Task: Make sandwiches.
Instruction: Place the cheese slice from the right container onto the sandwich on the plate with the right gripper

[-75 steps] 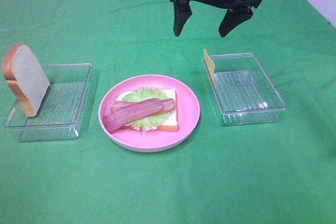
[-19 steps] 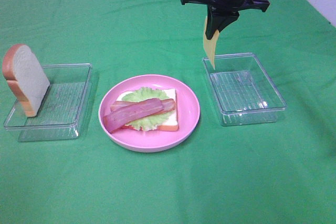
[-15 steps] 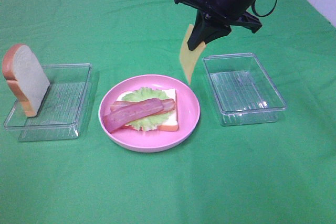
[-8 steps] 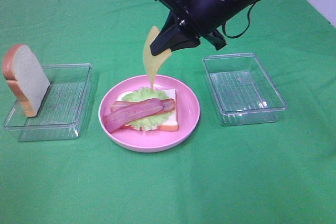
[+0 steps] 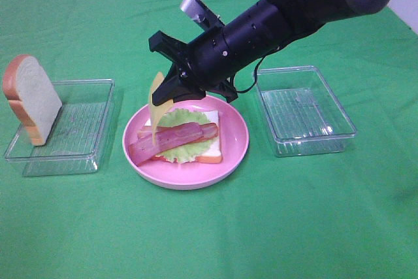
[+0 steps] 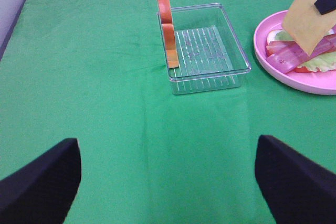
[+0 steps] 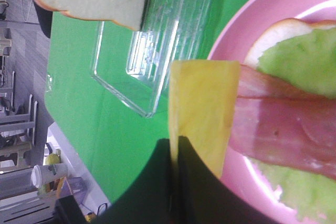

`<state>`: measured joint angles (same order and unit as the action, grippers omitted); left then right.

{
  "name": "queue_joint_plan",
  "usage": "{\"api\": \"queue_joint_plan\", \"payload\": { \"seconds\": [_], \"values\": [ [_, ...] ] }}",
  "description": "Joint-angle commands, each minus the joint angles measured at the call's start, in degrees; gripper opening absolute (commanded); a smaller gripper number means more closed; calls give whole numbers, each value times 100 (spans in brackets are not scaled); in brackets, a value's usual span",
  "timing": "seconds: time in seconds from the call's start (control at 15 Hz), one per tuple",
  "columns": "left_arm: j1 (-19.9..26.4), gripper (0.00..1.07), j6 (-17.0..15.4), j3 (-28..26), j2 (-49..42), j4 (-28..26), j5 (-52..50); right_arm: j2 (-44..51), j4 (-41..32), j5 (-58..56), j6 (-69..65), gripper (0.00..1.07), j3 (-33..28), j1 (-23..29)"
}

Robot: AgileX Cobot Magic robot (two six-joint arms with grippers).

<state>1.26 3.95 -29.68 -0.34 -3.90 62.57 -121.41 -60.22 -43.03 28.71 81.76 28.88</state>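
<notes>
The open sandwich (image 5: 186, 140) lay on a pink plate (image 5: 236, 142) in the middle of the green cloth (image 5: 261, 227): 1 bread slice (image 5: 211, 122) at the bottom, a ruffled lettuce leaf (image 5: 177, 118) over it, and 2 bacon strips (image 5: 173, 138) across the top, their left ends reaching past the bread toward the plate's rim. A cheese slice (image 5: 155, 106) hung over the left part of the plate, pinched by its upper edge in the right gripper (image 5: 163, 95), whose jaws were clamped together on it. The slice hung nearly upright, with its lower corner over the left end of the bacon (whether it touched the bacon could not be told). The right arm reached across from the right side of the exterior view, passing above the far edge of the plate.

A second bread slice (image 5: 32, 99) stood on edge, tilted, at the left end of the left tray (image 5: 78, 82), which sat just beside the plate. The right tray (image 5: 313, 143) sat on the plate's other side, a little apart from it.

The left gripper (image 6: 165, 182) showed only in its own wrist view, jaws wide apart and holding nothing, above bare cloth near the left tray
</notes>
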Motion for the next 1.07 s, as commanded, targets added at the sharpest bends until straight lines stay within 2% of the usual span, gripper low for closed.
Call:
{"api": "queue_joint_plan", "payload": {
  "seconds": [0.07, 0.33, 0.47, 0.8, 0.87, 0.93, 1.07],
  "values": [
    [-29, 84, -40, 17, -86, -23, -86, -126, -80, 120, 166, 0, -17, -11],
    [-29, 84, -40, 17, -86, -23, -86, -269, 241, 212, 149, 0, -17, -11],
    [-29, 84, -40, 17, -86, -23, -86, -258, 447, 350, 109, 5, -17, -29],
    [-29, 84, -40, 17, -86, -23, -86, 17, 1266, 647, -23, 38, -17, -29],
    [-29, 84, -40, 17, -86, -23, -86, 120, 1558, 728, -195, 46, -17, -29],
    [-29, 84, -40, 17, -86, -23, -86, 332, 2235, 733, -722, 64, -17, -29],
    [-29, 84, -40, 17, -86, -23, -86, 447, 2876, 636, -1169, 75, -17, -29]
  ]
}}
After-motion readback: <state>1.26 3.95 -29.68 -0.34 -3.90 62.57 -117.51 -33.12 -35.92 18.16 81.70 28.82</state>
